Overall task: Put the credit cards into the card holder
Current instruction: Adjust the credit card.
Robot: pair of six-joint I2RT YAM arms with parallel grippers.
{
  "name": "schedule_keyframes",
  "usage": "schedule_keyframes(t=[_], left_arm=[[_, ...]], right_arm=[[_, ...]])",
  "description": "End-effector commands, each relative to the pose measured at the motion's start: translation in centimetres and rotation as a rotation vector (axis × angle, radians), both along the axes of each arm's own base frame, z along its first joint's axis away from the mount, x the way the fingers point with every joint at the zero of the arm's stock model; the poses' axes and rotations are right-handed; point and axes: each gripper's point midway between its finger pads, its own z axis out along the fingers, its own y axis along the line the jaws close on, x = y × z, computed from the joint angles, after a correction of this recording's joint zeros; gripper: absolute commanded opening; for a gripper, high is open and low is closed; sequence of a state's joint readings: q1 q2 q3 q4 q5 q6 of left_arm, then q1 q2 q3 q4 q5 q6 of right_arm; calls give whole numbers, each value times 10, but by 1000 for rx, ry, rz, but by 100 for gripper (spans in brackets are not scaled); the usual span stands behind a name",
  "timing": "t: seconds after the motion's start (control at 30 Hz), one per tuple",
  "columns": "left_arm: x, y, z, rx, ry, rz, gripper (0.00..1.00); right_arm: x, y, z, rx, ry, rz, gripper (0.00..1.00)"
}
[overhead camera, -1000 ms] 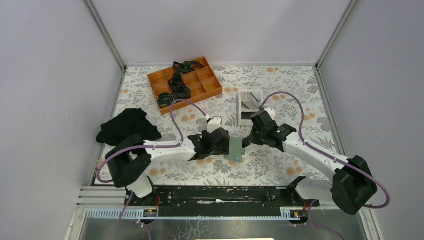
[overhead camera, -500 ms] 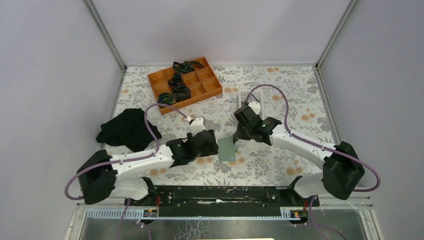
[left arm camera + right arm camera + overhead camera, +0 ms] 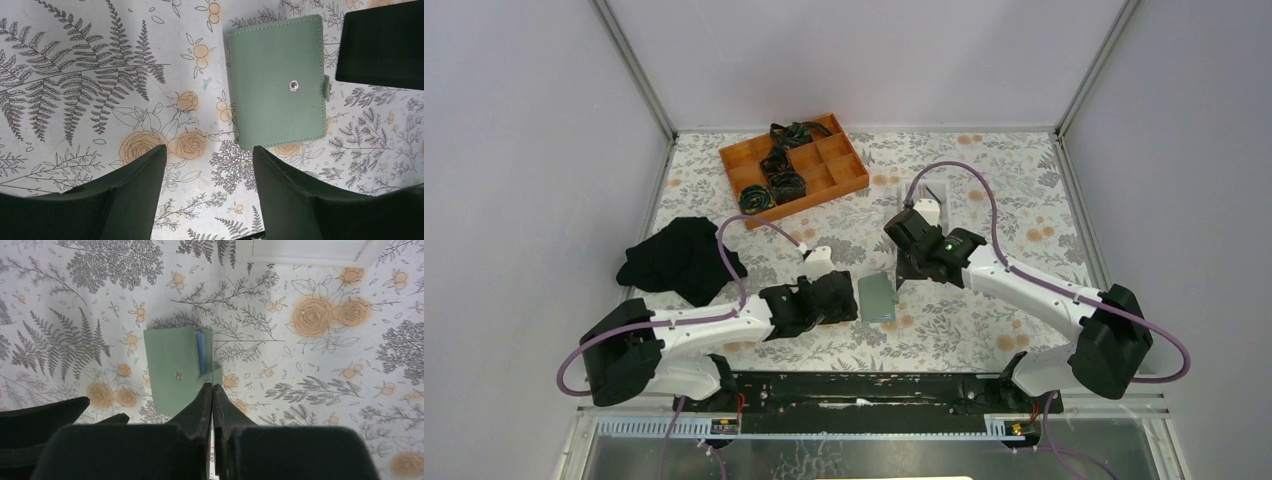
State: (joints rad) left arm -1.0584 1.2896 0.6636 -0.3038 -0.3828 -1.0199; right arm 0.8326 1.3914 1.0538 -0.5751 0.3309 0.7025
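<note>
The holder has slid toward nine o'clock. My left claw hangs spread at its nine, and my right claw stays clenched at its two.

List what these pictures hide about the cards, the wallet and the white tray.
- Cards in the card holder: right wrist view shows one light blue card edge; the cover hides any others.
- White tray: cut by the right wrist view's upper edge, under the right arm from above; contents unseen.
- Right gripper touching the holder or not: not hidden; its fingers are clear above it.
</note>
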Motion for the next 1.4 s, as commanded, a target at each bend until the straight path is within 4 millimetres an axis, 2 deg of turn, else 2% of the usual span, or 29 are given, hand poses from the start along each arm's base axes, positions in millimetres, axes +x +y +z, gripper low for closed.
schedule_keyframes(t=[0.0,0.17,0.3,0.57,0.7,0.87,1.03,1.2,1.37], left_arm=[[4,-12,14,-24,-24,-9,71],[14,-30,47,-109,-113,-60,75],[14,-46,78,-262,-195,-121,77],[5,-49,97,-497,-225,-122,79],[6,-52,110,-578,-232,-114,79],[13,-48,131,-718,-247,-83,79],[15,-39,135,-833,-224,-53,76],[9,-43,136,-904,-201,-72,72],[8,-45,146,-966,-201,-90,67]], right_arm=[[2,-6,30,-52,-63,32,0],[-2,-8,58,-5,-108,54,0],[-19,4,75,129,-98,110,0],[-48,22,105,409,-109,168,0],[-56,30,112,505,-106,185,0],[-63,27,117,554,-109,182,0],[-69,30,116,612,-103,186,0],[-73,37,113,667,-85,187,0],[-73,40,114,715,-92,183,0]])
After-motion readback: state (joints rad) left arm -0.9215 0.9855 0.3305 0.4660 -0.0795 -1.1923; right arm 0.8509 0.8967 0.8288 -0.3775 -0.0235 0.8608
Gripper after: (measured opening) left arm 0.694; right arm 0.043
